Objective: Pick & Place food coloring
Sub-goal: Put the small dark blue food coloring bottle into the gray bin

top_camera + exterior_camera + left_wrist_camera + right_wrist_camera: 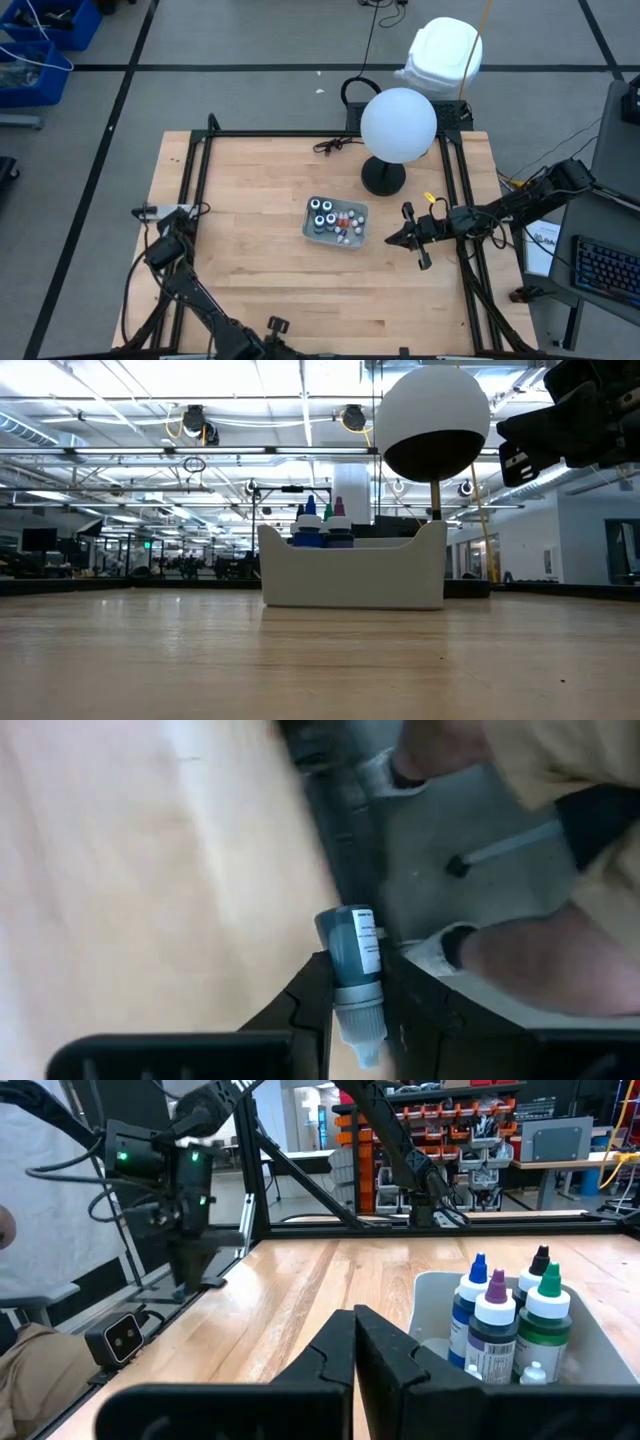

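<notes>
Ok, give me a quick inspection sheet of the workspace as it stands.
Surface: wooden table, bare around the tray.
Job's things: tray near the middle holds dropper bottles and small jars.
Clutter: white globe lamp.
Grippers: left gripper at the table's near edge, shut on a blue bottle; right gripper shut, empty, beside the tray.
Cables: black cable on the far edge.
Surroundings: a person's legs beside the table.
</notes>
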You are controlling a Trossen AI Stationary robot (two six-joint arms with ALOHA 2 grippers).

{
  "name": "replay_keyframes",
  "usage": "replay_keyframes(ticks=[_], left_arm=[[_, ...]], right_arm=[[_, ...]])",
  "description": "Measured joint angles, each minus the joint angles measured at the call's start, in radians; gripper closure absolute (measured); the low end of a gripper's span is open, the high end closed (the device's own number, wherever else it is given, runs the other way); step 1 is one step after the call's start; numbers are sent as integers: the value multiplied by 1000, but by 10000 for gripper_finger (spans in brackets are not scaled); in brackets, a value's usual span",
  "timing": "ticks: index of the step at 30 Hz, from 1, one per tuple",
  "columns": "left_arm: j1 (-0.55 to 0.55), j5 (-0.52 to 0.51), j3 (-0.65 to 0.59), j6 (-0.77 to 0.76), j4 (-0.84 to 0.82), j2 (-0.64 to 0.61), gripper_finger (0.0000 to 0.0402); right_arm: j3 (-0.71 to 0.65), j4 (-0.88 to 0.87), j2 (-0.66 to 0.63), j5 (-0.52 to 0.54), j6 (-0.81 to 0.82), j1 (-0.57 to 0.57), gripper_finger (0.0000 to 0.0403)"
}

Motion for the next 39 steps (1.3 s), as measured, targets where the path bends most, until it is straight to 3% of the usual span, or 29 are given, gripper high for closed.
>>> replay_keyframes(ticks=[7, 14, 21, 26, 31, 39], left_arm=[[14, -58, 1, 29, -40, -38, 329], [47, -156, 2, 46, -222, -89, 334], [112, -260, 2, 156, -235, -164, 335], [185, -276, 3, 253, -223, -217, 335], [244, -257, 3, 286, -220, -254, 335], [286, -223, 3, 303, -218, -261, 336]], right_arm=[[0, -2, 0, -2, 33, 0, 403], [37, 15, 64, 35, 14, 64, 403], [313, 6, 365, 164, -276, 224, 403], [551, -148, 570, 294, -473, 280, 399], [689, -167, 708, 448, -627, 301, 367], [800, -118, 885, 626, -867, 329, 270]])
